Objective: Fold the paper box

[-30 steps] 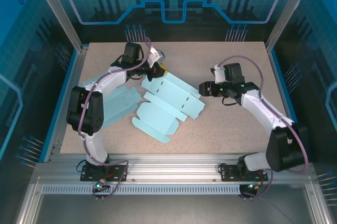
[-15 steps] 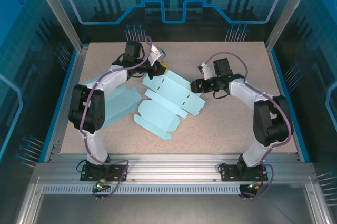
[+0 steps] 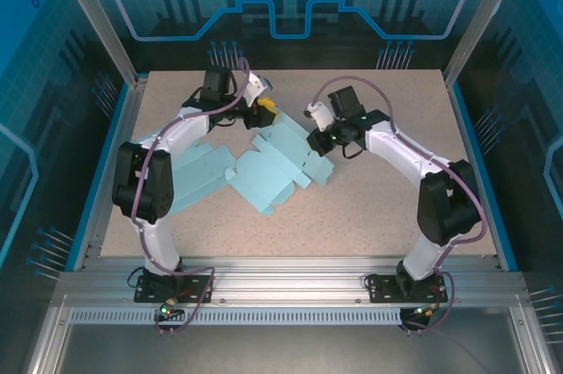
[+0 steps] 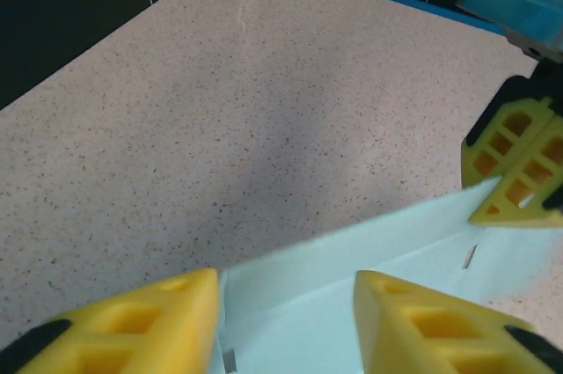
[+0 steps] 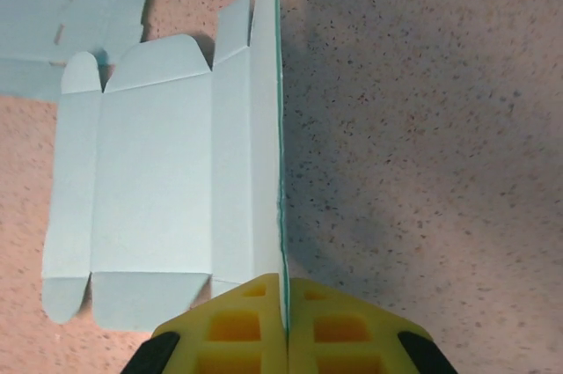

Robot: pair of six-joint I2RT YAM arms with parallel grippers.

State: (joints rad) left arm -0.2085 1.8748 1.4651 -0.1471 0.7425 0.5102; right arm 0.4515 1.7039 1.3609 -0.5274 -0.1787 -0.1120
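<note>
Here the paper box is unfolded over the speckled table, its far side raised, a pale blue sheet set between the two arms, a little left of the table's middle. The right claw is pinched tight on the far right edge of that sheet; in the right wrist view its yellow fingers meet on a narrow panel of the paper box, and that panel stands up on edge while the wider panels and rounded flaps spread out to its left. The left claw sits at the sheet's far edge, just beside the right one. In the left wrist view the left claw has its two yellow fingers apart, and the pale edge of the paper box runs through the gap without being squeezed. The right claw's fingers show there too, touching that edge. A second blue sheet lies flat under the left arm, touching the box's left side.
</note>
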